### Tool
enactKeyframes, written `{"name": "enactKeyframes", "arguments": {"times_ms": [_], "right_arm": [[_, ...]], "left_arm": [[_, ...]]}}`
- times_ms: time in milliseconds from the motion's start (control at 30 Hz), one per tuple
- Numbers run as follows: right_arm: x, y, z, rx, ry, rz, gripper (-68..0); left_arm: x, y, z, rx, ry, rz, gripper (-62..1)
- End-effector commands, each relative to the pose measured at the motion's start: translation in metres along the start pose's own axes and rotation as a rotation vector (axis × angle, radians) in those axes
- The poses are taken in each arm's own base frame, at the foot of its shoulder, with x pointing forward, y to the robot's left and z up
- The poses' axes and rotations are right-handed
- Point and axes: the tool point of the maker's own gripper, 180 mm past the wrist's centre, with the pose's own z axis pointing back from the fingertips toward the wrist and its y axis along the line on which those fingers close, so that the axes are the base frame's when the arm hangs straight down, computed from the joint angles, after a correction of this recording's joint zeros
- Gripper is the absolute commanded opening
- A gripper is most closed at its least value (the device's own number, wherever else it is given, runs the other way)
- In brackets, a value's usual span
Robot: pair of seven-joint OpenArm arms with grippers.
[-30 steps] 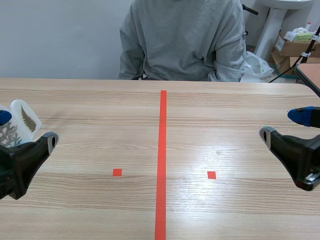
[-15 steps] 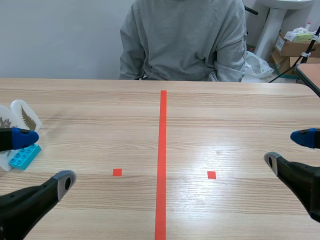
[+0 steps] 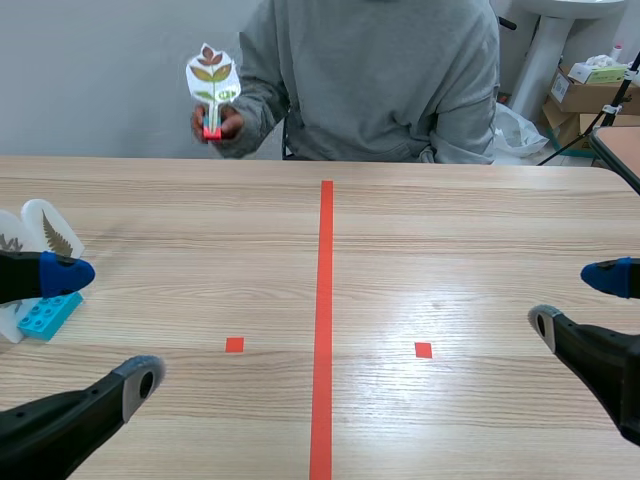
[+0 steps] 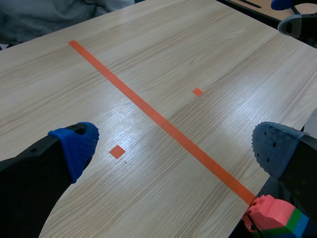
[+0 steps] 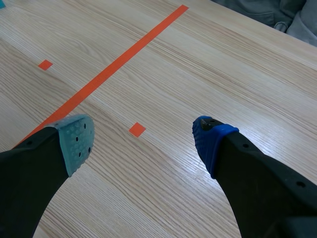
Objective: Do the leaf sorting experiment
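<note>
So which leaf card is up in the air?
The card with brown and green leaves, in the person's hand; the fern card stands on the table.

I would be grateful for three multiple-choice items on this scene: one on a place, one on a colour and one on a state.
1. The raised leaf card with the red base is:
A. lying on the tape line
B. upright in the person's hand, beyond the table's far edge
C. standing on a tape square

2. The block beside the white leaf cards on the table is:
A. yellow
B. light blue
C. black

3. The left gripper and the right gripper are:
A. both shut on cards
B. left shut on a block, right open
C. both open, holding nothing

Answers:
1 B: the scene view shows fingers pinching its red base above the far edge.
2 B: it shows cyan against the wood.
3 C: in each wrist view the fingers stand apart with bare table between them.
</note>
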Motion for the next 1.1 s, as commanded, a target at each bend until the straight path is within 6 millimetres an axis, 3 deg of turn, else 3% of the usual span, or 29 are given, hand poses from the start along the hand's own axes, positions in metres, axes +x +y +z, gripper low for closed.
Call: {"name": "enactKeyframes", "arguments": {"times_ms": [0,1067], "right_arm": [[0.0079,-0.0026,-0.0003,-0.003,-0.025,0.007,-26.4],[0.0076,-0.0027,-0.0003,-0.004,-0.024,-0.005,-26.4]], "left_arm": [[0.0047,-0.0025,0.0003,-0.006,-0.02,0.006,1.4],[0.0083,-0.002,0.0004,-0.004,-0.04,0.032,1.4]]}}
